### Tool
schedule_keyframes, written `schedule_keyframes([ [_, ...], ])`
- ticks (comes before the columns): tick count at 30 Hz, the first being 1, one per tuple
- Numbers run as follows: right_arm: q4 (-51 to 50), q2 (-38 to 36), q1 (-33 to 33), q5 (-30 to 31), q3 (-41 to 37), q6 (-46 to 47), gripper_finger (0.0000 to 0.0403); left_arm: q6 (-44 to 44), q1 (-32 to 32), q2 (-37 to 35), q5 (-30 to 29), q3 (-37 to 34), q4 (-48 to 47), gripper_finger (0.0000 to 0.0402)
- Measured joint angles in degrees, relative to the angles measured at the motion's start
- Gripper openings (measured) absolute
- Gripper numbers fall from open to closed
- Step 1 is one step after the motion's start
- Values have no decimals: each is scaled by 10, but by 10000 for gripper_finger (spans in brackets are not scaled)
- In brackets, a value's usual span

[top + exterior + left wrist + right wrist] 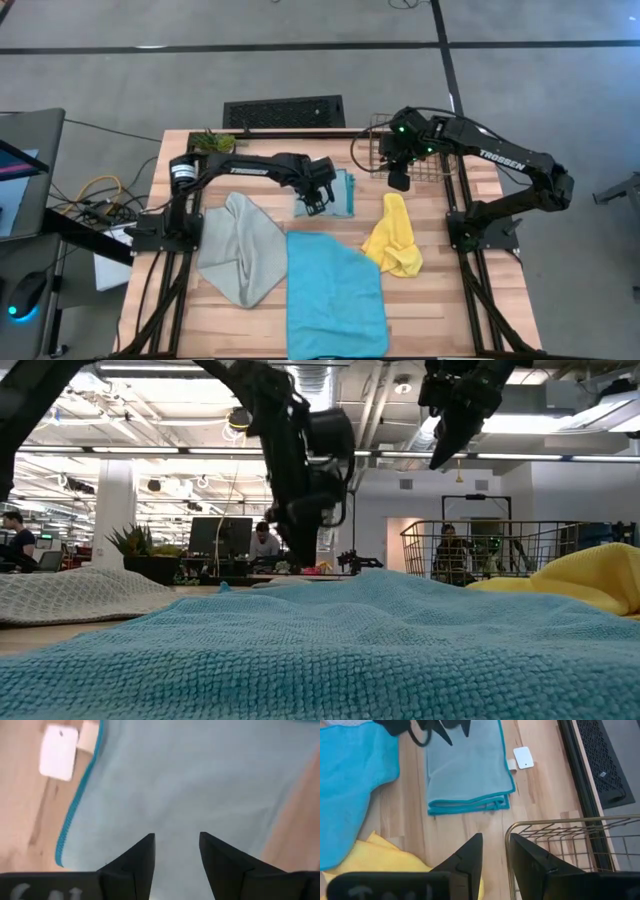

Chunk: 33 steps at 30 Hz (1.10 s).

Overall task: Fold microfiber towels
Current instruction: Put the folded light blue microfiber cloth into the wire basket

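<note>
A pale blue towel (335,193) lies folded flat at the table's far middle; it also shows in the right wrist view (467,767). My left gripper (318,203) is open and low over its near left part (175,795), fingers pointing down. My right gripper (398,182) is slightly open and empty, raised beside the wire basket (410,150). A grey-green towel (240,248) lies crumpled at the left. A cyan towel (335,295) lies spread at the near middle. A yellow towel (393,237) lies bunched at the right. My left gripper's open fingers (142,855) point down at the top layer of the folded pale blue towel, inside its teal-stitched edge (75,805). I cannot tell whether the fingertips touch the cloth.
The wire basket's rim (555,822) stands close beside my right gripper's fingers. A white tag (523,757) lies on the wood by the pale blue towel's far edge. A black grille (283,111) sits past the table's far edge, and a small plant stands on the table's far left corner.
</note>
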Motion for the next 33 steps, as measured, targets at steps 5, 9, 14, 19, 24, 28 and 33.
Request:
schedule_keyframes([
  [5,10,0,2,0,0,-67,122,49,-16,-38,1,1,-23,148],
  [9,9,1,11,0,0,-143,122,68,-40,-42,4,1,-69,148],
  [14,1,1,47,-2,0,-166,122,66,-67,-43,10,1,-104,148],
  [19,-19,1,100,-2,0,-94,122,69,-84,-55,15,-5,-128,148],
  [24,-33,-9,136,21,-10,-14,122,60,-90,-135,23,-103,-79,148],
  [28,14,-12,171,50,-52,10,122,51,-96,-212,19,-213,27,148],
  [33,157,-6,205,99,-118,-6,122,100,-120,-247,19,-315,162,148],
])
